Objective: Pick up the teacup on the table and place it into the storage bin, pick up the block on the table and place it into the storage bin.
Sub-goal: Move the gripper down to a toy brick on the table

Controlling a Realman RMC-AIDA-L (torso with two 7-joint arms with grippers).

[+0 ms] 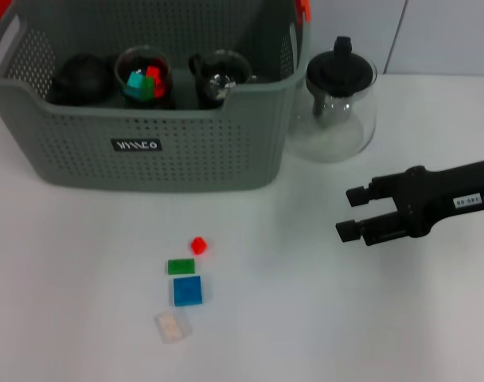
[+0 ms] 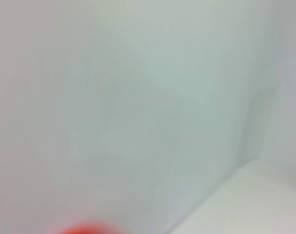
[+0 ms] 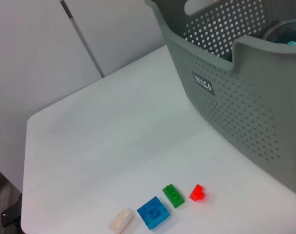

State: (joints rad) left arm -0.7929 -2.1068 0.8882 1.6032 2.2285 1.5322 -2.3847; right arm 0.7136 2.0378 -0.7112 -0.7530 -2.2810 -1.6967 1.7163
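The grey-green storage bin [image 1: 146, 151] [image 3: 235, 97] stands at the back left of the table. Inside it are a glass teacup [image 1: 144, 78] holding coloured blocks, a second glass teacup [image 1: 218, 76] and a dark object [image 1: 79, 79]. On the table in front of the bin lie a red block [image 1: 198, 245] [image 3: 197, 193], a green block [image 1: 181, 267] [image 3: 173, 195], a blue block [image 1: 187, 291] [image 3: 153, 212] and a whitish clear block [image 1: 173, 326] [image 3: 121, 220]. My right gripper [image 1: 347, 213] hovers open and empty well to the right of the blocks. My left gripper is out of view.
A glass teapot [image 1: 340, 103] with a black lid stands right of the bin, just behind my right gripper. The left wrist view shows only a pale wall and an orange blur [image 2: 87, 229] at its edge.
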